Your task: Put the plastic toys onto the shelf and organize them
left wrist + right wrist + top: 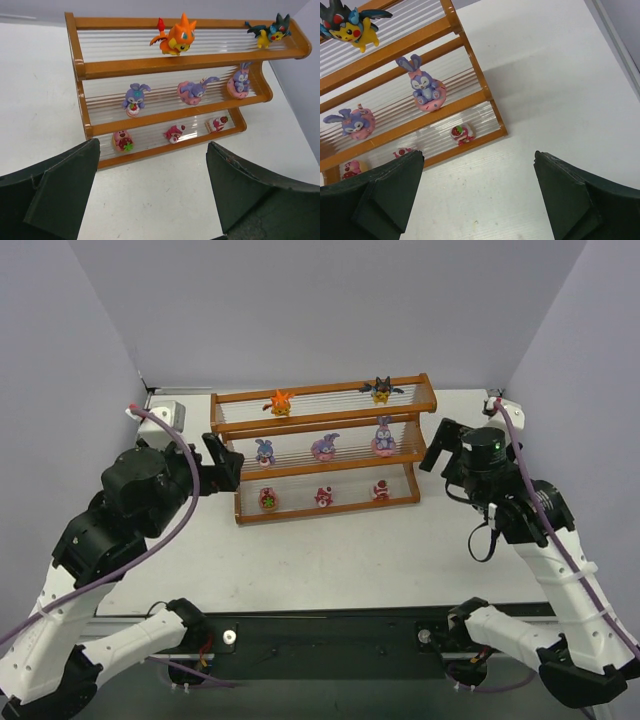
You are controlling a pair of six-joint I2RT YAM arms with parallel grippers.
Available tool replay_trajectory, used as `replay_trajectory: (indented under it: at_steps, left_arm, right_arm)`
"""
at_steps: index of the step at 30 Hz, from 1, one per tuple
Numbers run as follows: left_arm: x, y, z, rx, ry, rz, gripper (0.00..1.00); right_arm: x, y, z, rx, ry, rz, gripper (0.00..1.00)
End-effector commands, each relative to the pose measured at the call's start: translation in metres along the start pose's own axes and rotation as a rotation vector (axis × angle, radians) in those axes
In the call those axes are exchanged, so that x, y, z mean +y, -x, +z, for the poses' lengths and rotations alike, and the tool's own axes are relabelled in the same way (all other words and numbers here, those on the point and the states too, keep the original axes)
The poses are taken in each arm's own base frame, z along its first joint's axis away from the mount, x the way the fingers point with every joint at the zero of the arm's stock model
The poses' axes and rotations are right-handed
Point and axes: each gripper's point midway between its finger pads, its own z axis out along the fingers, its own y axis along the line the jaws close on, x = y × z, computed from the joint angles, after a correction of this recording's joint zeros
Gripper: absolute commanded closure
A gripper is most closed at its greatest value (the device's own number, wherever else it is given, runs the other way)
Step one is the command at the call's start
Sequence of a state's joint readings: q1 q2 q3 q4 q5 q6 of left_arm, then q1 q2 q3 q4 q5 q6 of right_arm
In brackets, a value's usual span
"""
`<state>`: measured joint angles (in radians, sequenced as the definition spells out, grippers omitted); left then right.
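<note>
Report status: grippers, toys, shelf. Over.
Left gripper open, empty. Right gripper open, empty. All eight plastic toys on shelf. Nothing in the way.

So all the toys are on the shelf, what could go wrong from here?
The left fingers hang open near the shelf's left end; a careless swing could jolt it and tip toys off the thin rods. The black winged toy stands near the top tier's right end, so it might fall first.
</note>
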<state>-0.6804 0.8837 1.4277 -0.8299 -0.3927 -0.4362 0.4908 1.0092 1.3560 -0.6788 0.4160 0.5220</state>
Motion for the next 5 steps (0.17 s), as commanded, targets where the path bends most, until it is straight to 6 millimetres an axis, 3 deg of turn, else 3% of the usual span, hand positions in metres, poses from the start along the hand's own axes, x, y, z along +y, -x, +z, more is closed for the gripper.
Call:
replay_trajectory:
  at_steps: [1, 5]
  left_arm:
    - [-0.0086, 0.0474, -0.0157, -0.153, -0.045, -0.014, 0.03]
    - [-0.0067, 0.0518, -0.0203, -0.168, -0.043, -0.012, 0.03]
  right_arm:
    - [-0.0027, -0.0075, -0.0082, 0.032, 0.03, 0.048, 0.0]
    - [-0.0013, -0.0102, -0.0054, 0.052, 0.038, 0.064, 0.0]
